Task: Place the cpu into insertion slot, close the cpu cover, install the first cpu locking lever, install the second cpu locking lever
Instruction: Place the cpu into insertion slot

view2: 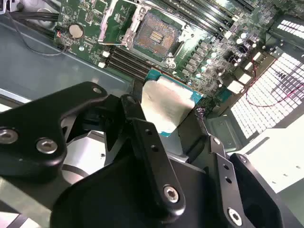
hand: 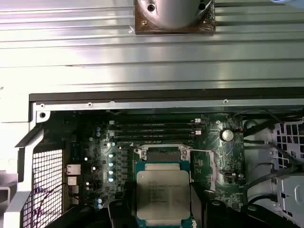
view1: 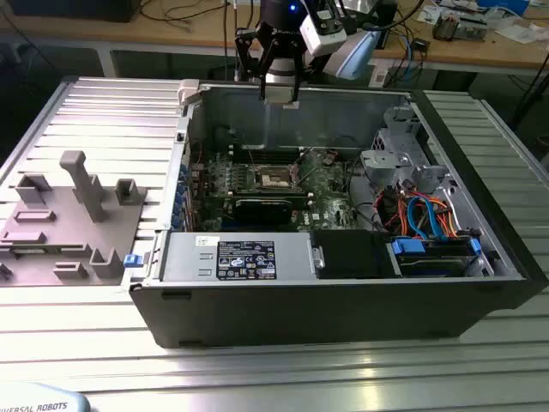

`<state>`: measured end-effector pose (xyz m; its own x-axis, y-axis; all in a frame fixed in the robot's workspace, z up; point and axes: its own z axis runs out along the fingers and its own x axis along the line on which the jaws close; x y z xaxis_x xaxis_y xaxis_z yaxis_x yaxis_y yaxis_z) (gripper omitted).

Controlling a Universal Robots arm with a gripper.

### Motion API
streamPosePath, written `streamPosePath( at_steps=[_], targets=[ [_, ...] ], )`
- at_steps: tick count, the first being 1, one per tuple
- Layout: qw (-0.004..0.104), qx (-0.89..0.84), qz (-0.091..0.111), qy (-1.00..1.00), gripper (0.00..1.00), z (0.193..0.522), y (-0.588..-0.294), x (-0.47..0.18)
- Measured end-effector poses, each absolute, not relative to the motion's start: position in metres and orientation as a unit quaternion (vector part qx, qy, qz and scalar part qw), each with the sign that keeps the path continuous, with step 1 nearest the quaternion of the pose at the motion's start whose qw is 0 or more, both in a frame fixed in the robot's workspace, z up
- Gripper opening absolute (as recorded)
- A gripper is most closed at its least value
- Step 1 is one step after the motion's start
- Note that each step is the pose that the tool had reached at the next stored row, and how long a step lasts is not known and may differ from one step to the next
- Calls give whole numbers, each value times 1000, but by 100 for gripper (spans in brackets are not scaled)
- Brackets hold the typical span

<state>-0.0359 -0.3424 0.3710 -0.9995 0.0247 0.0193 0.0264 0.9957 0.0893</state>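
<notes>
Gripper closed on cpu; chip clamped by its edges between fingers, silvery top showing. Held above open computer case, over motherboard, apart from insertion slot; slot contacts bare.

We see a matte black tool of jointed link bars, with silver screws at the pivots and rounded black housings.

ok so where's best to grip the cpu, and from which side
By two opposite edges, coming from above its metal top: the cpu is a thin flat square, so the rim is probably the only purchase. The gripper clamps it that way.
</notes>
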Motion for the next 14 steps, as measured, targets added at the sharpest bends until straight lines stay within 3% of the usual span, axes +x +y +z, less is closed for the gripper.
streamPosePath(
  at_steps=[14],
  targets=[
    [10, -13, -45, -999, 54, 368, -342, -36]
  ],
)
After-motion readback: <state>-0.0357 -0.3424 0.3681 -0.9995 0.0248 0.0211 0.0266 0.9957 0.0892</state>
